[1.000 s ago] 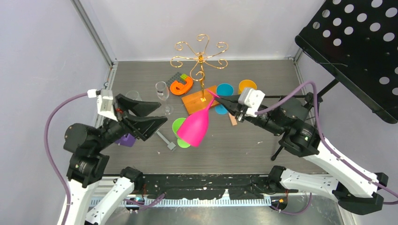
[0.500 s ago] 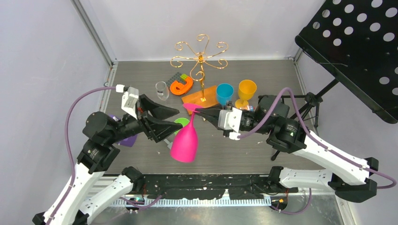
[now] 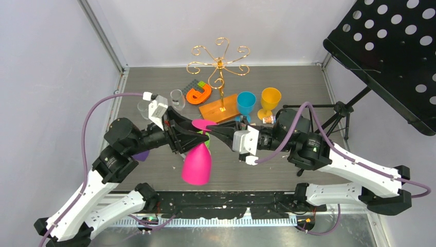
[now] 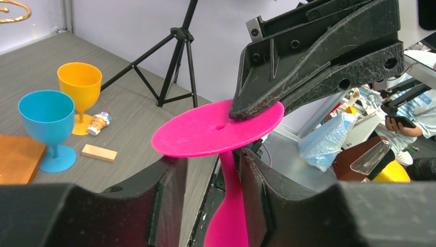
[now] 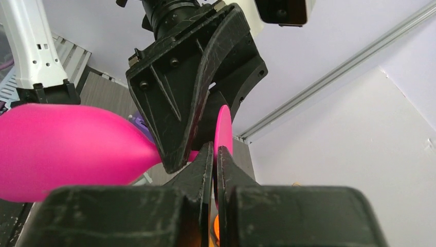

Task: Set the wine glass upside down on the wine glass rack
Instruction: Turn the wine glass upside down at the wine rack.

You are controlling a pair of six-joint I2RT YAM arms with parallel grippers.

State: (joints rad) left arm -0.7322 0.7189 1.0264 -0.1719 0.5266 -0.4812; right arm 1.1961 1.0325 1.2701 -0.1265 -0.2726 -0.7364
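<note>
The pink wine glass hangs upside down above the table's near middle, bowl down and foot disc on top. My right gripper is shut on the rim of that disc, pinching it edge-on. From the left, my left gripper straddles the stem just under the disc. It is open: the stem lies against the right finger, with a gap to the left one. The wine glass rack, gold wire on a wooden base, stands at the back, apart from both grippers.
A blue goblet, an orange goblet and a small toy figurine stand right of the rack. Clear glasses and an orange letter shape lie to its left. A black perforated stand on a tripod overhangs the right side.
The right arm carried the glass toward the near left. The left gripper moved in around the stem and its fingers narrowed.
</note>
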